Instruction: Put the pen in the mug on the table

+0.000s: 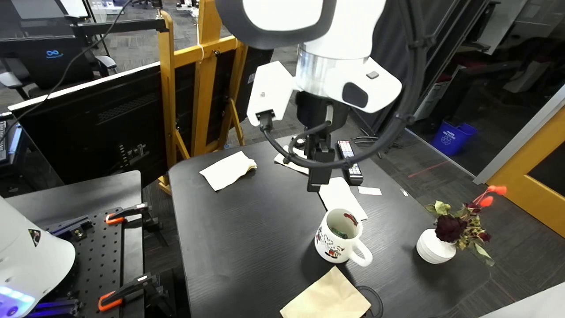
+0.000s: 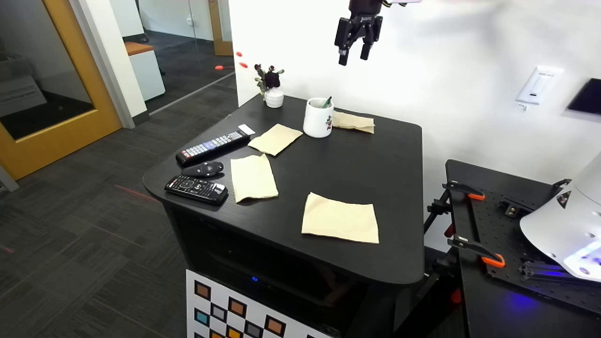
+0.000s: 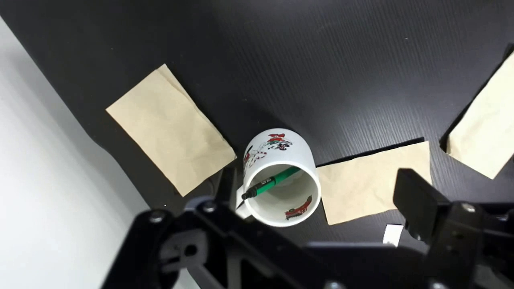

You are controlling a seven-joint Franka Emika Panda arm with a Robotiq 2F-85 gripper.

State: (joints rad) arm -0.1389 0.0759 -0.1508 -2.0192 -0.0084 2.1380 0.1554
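Observation:
The mug [image 3: 295,149] is white with cartoon prints and stands upright on the black table [image 2: 357,169]. It shows in both exterior views [image 1: 329,249] [image 2: 314,123]. A green and black pen [image 3: 271,184] leans inside the mug, its black end over the rim near the handle. The pen's end also shows in an exterior view [image 2: 327,101]. My gripper [image 2: 354,57] is open and empty, high above the table. In the wrist view its fingers [image 3: 316,178] stand apart, with the mug below between them. The left finger covers part of the mug's handle.
Several folded tan papers [image 2: 340,218] lie on the table, some close to the mug. Remotes [image 2: 213,148] lie by one edge. A white vase with dark flowers [image 1: 436,247] stands near a corner. A white wall [image 2: 469,94] borders the table. A black screen [image 1: 101,123] stands behind.

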